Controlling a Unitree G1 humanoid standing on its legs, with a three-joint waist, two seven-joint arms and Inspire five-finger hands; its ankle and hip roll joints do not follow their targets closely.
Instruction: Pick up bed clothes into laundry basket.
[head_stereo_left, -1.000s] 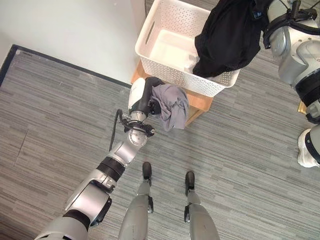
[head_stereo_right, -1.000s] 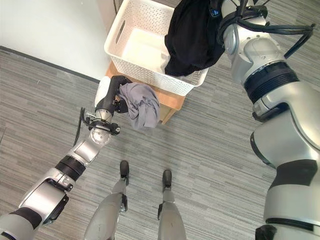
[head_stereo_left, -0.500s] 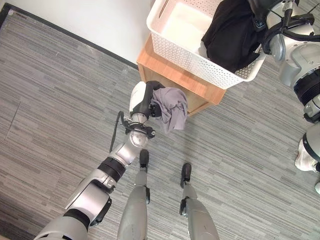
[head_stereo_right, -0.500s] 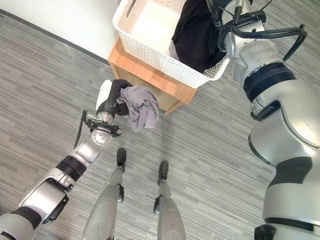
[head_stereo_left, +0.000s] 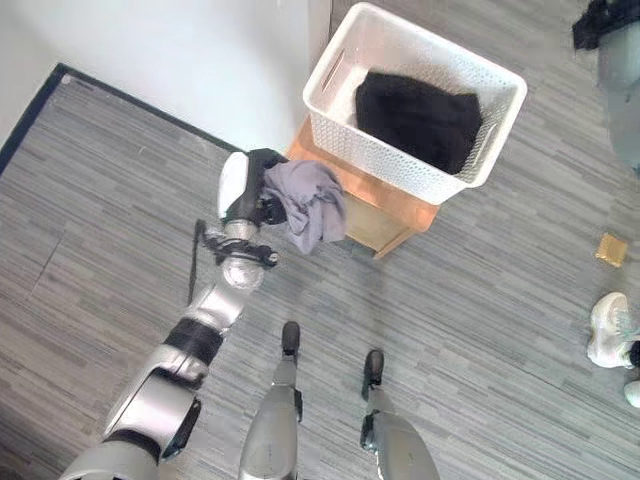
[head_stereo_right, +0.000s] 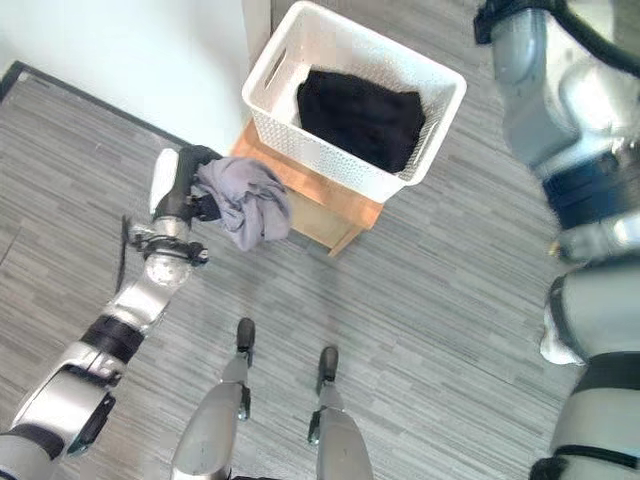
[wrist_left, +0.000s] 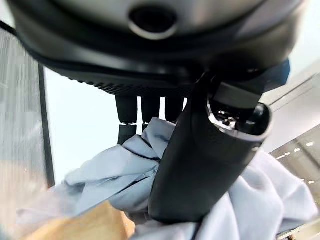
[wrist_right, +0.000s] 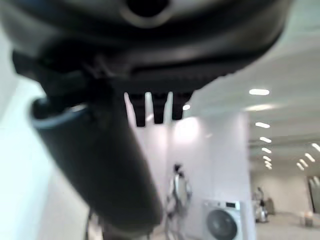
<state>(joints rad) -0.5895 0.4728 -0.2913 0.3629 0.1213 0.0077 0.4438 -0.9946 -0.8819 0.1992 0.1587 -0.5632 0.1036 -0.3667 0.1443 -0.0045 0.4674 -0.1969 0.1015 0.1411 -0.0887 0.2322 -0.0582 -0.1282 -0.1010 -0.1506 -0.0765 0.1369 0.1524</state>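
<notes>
My left hand (head_stereo_left: 252, 190) is curled tight around a crumpled grey-lilac cloth garment (head_stereo_left: 308, 203), thumb and fingers (wrist_left: 138, 116) pinched into its folds, holding it up in the air just beside the low wooden stand (head_stereo_left: 385, 212). On that stand sits the white perforated plastic laundry basket (head_stereo_left: 345, 112), and a black bundled garment (head_stereo_left: 418, 120) lies inside it. My right hand (wrist_right: 107, 165) is raised and apart from everything, fingers straight and relaxed, gripping nothing. A washing machine (wrist_right: 223, 220) stands in the far room past it
</notes>
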